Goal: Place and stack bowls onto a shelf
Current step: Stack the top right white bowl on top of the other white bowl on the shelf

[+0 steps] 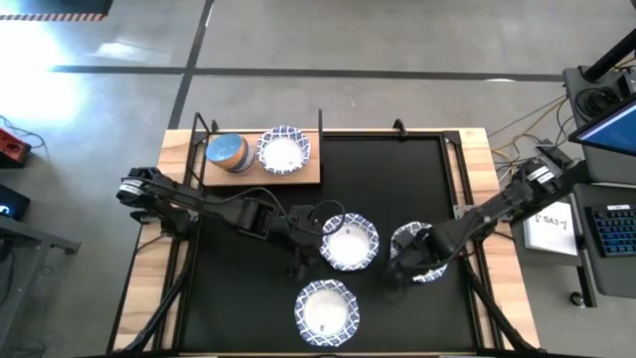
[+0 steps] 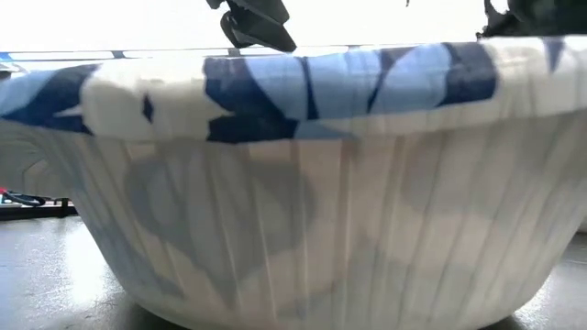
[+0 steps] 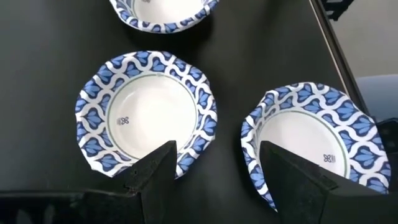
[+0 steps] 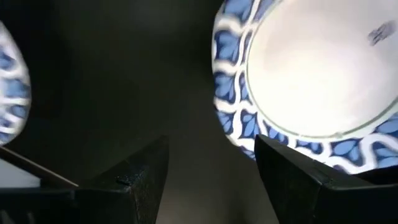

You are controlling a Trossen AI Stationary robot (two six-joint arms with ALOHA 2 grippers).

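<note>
Three white bowls with blue patterned rims rest on their bases on the black mat: a middle one (image 1: 348,242) (image 3: 146,115), a right one (image 1: 417,244) (image 4: 317,74) and a near one (image 1: 326,308) (image 3: 311,143) that fills the low view (image 2: 303,183). On the light-wood shelf (image 1: 298,175) at the far left stand another white bowl (image 1: 283,149) and a small blue-grey canister (image 1: 227,152). My left gripper (image 1: 310,239) (image 3: 217,149) hovers open just left of the middle bowl. My right gripper (image 1: 405,267) (image 4: 212,140) points down, open, over the right bowl's near rim.
The black mat (image 1: 248,298) covers most of the wooden table. Thin black posts (image 1: 204,124) rise at the shelf's far side. A keyboard (image 1: 611,224) and a sheet of paper (image 1: 552,224) lie beyond the table's right edge.
</note>
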